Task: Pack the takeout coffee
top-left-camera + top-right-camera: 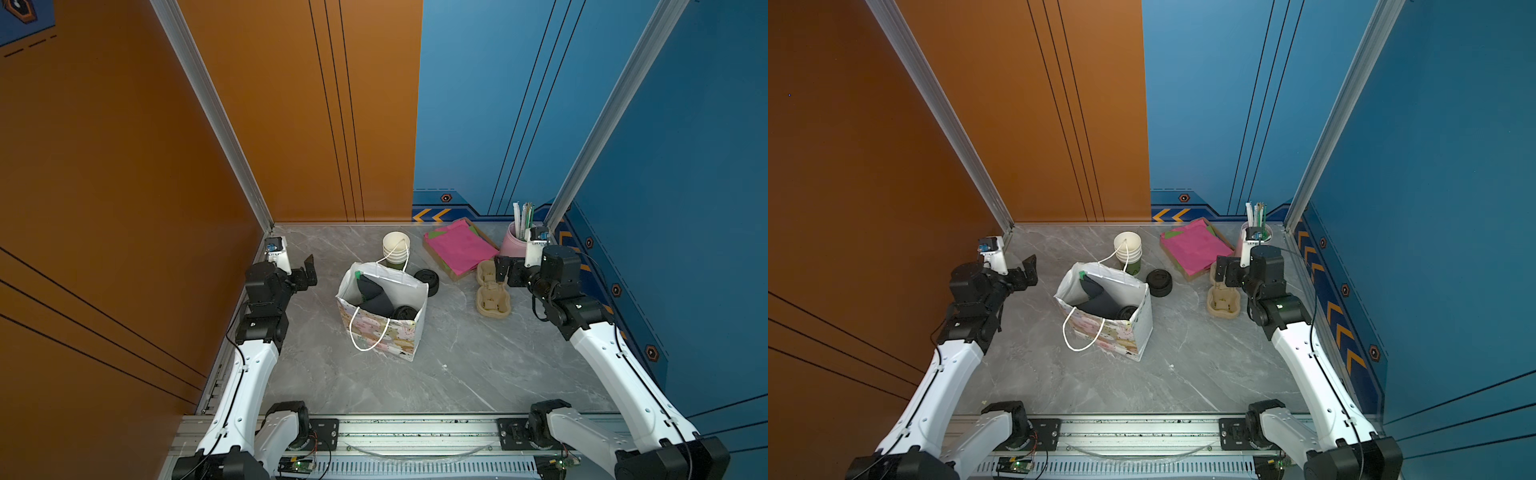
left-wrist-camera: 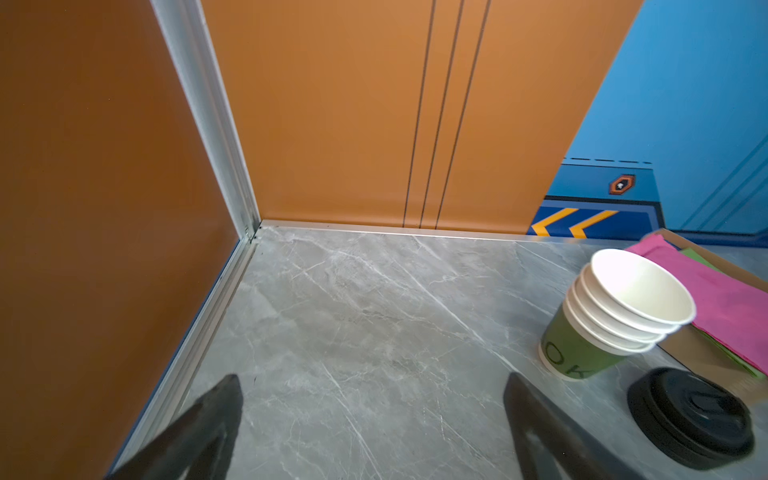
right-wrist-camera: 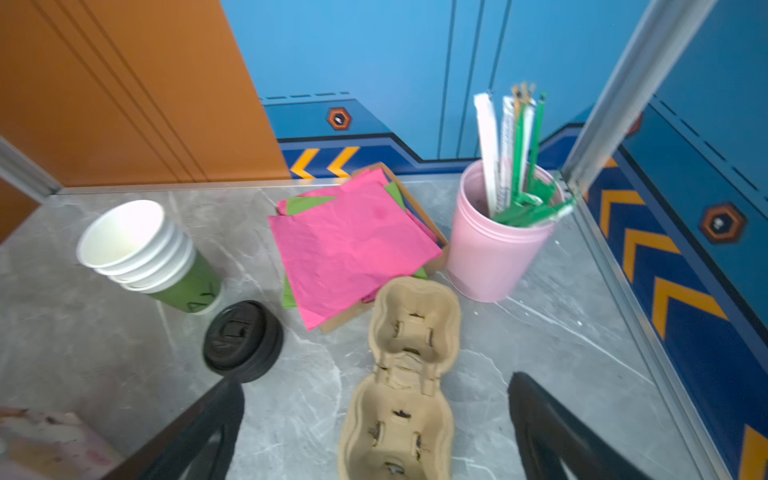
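Grey desk [image 1: 478, 365]; left tool [image 1: 311, 272], right tool [image 1: 502, 274] wide, empty. I fear a snagged bag [image 1: 386, 332] handle topples the coffee [image 1: 405, 312].

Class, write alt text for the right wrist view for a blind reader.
The open right gripper points at a cardboard cup carrier on a grey table. Beyond: pink paper sheets, a pink straw tub, stacked cups and black lids.

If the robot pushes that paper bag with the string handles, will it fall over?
Maybe. The paper bag stands tall on a narrow base with thin walls, so a high push would likely dent or tip it. Its string handle droops over the side, so it is probably floppy. The dark things inside may steady it a little.
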Controlling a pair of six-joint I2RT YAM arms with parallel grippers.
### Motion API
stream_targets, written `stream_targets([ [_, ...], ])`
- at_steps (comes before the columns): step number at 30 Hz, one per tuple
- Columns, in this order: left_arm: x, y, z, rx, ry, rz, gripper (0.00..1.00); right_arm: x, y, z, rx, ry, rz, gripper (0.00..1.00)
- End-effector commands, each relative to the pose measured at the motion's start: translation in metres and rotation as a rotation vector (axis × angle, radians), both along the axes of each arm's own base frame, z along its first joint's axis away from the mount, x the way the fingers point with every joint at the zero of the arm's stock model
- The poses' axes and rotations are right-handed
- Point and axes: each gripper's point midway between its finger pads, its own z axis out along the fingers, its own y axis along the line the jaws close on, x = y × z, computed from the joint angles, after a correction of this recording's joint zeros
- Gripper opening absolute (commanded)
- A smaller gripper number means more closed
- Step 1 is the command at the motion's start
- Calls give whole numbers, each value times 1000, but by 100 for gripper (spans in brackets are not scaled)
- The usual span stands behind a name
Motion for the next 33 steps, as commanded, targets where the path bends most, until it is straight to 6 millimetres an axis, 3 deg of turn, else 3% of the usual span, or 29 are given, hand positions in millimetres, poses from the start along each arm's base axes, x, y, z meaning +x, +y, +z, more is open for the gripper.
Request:
stream_targets([
  [1, 3, 27, 4, -82, -117, 154, 98, 7, -27, -15, -2, -1, -121, 100],
  [6, 8, 45, -40, -80, -76, 256, 98, 10, -58, -57, -46, 40, -221, 100],
  [15, 10, 43, -92, -22, -79, 307, 98, 11, -102, -126, -81, 65, -347, 100],
  [19, 12, 36, -108, 24, -49, 284, 98, 19, -102, -150, -106, 71, -326, 100],
  [22, 10, 32, -107, 37, -90, 266, 98, 26, -97, -162, -107, 38, -288, 100],
  [33, -7, 12, -104, 192, -97, 222, 98, 44, -73, -171, -49, 43, -165, 100],
])
